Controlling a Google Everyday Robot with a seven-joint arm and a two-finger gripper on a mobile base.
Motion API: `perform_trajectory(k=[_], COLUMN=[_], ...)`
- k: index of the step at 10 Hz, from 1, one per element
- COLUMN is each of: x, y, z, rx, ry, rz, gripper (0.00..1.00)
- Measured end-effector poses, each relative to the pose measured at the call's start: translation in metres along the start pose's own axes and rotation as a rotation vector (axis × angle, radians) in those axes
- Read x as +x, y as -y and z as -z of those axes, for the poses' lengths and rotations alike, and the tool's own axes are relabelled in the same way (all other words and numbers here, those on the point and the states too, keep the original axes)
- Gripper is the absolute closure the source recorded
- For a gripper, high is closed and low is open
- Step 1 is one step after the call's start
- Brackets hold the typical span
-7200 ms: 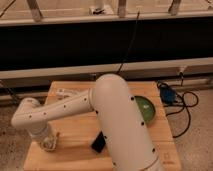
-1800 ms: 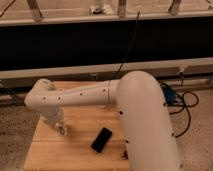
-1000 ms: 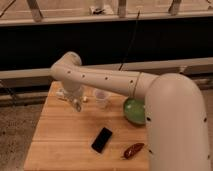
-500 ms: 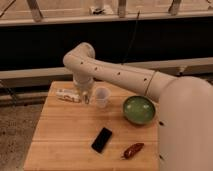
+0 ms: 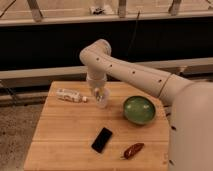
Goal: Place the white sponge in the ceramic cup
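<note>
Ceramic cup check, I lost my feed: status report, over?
Gripper directly above the ceramic cup. White sponge not visible. Green bowl to one side, white bottle to the other, both apart from cup.

The wooden table [image 5: 60,132] is carrying the ceramic cup [image 5: 101,100] beneath the gripper [image 5: 98,93], a green bowl [image 5: 138,110], a white bottle [image 5: 70,95], a black phone [image 5: 102,139] and a red pepper [image 5: 133,150].

Your arm [image 5: 135,75] reaches in from the right, elbow high, wrist bent down; the gripper [image 5: 98,93] hangs low beneath it.

text: none legible | end effector [image 5: 98,93] — above ceramic cup [image 5: 101,100]
</note>
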Motion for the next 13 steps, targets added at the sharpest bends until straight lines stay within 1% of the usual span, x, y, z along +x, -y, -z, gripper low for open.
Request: perform_trajectory(k=[1, 2, 3, 5, 6, 7, 9, 10, 13], x=[0.005, 0.016, 0.02, 0.032, 0.038, 0.041, 0.041, 0.041, 0.035], y=[-0.005, -0.013, -0.016, -0.01, -0.009, -0.009, -0.007, -0.007, -0.013], z=[0.001, 0.001, 0.002, 0.004, 0.003, 0.002, -0.005, -0.008, -0.011], rx=[0.002, 0.0, -0.011, -0.013, -0.018, -0.021, -0.023, -0.025, -0.032], ry=[-0.003, -0.009, -0.01, -0.016, -0.017, -0.017, -0.005, -0.001, 0.009], rz=[-0.015, -0.032, -0.033, -0.025, -0.023, -0.022, -0.017, -0.017, -0.028], gripper=[0.98, 0.87, 0.81, 0.61, 0.48, 0.39, 0.22, 0.2, 0.2])
